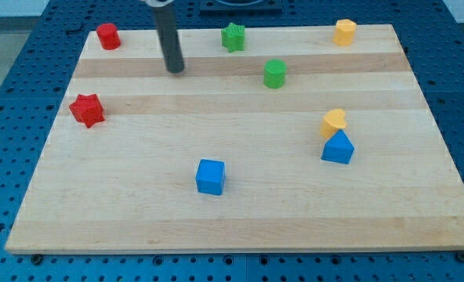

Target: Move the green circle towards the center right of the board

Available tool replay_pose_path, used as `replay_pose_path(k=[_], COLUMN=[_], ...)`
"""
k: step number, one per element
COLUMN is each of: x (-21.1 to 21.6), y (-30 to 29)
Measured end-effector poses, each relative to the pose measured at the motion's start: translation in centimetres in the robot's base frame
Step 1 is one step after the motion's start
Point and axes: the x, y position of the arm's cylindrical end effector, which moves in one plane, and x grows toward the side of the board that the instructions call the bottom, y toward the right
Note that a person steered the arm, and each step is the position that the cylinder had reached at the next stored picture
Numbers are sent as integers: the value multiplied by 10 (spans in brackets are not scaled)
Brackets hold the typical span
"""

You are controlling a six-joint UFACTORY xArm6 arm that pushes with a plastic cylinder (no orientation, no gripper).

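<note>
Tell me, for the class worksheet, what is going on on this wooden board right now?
A robot arm ending in a dark rod is pushing coloured blocks about the board. My tip rests near the view's top left, touching no block. The green circle, which is to go to the centre right, sits apart to the tip's right, with the green star above it. Nothing is being pushed at this moment. A yellow block touches a blue triangular block at the centre right.

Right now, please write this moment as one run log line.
tip: view's left of green circle, apart | yellow heart: touching blue triangle | task: not yet done
</note>
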Motion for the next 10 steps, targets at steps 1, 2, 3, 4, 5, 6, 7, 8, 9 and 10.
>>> replay_pose_path(k=[1, 2, 3, 4, 5, 6, 7, 8, 9, 10], x=[-6, 14, 29, 29, 29, 34, 44, 43, 41, 48], y=[41, 56, 88, 145, 193, 235, 255, 255, 254, 257])
